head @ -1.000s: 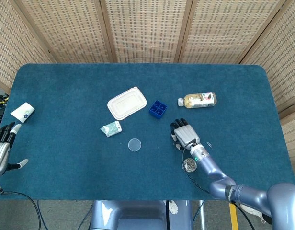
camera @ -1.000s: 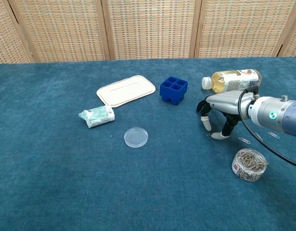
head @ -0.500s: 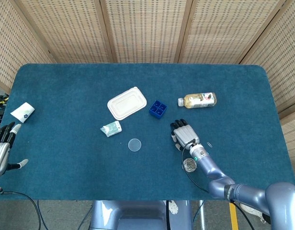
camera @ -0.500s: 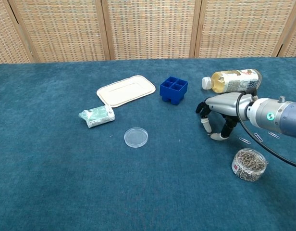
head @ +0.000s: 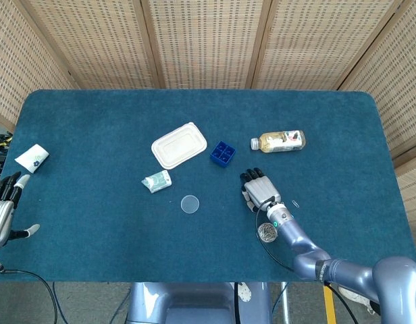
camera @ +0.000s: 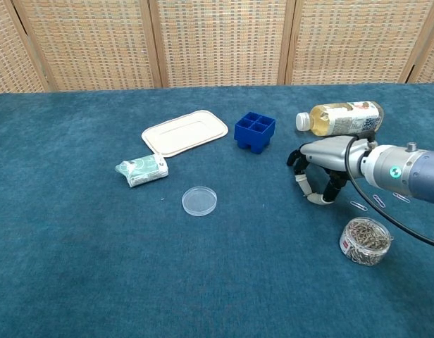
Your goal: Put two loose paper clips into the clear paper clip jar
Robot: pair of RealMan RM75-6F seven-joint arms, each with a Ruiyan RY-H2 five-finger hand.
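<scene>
The clear paper clip jar (head: 267, 233) (camera: 366, 241) stands open near the front right, full of clips. Three loose paper clips (camera: 358, 205) lie on the blue cloth just beyond it, and one clip (head: 296, 203) shows in the head view. My right hand (head: 258, 189) (camera: 319, 169) arches over the cloth left of those clips, fingertips (camera: 314, 200) down on the cloth. Thumb and finger meet at their tips, and I see a paper clip between them. My left hand (head: 2, 209) rests at the table's left edge with its fingers spread, holding nothing.
A clear round lid (camera: 200, 201) lies in the middle. Behind it are a green-white packet (camera: 141, 170), a white lidded box (camera: 184, 132) and a blue four-cell tray (camera: 254, 130). A drink bottle (camera: 340, 117) lies on its side behind my right hand. A white packet (head: 32, 157) sits far left.
The right hand's thumb and fingers have drawn closer together on the cloth. The left hand has not moved.
</scene>
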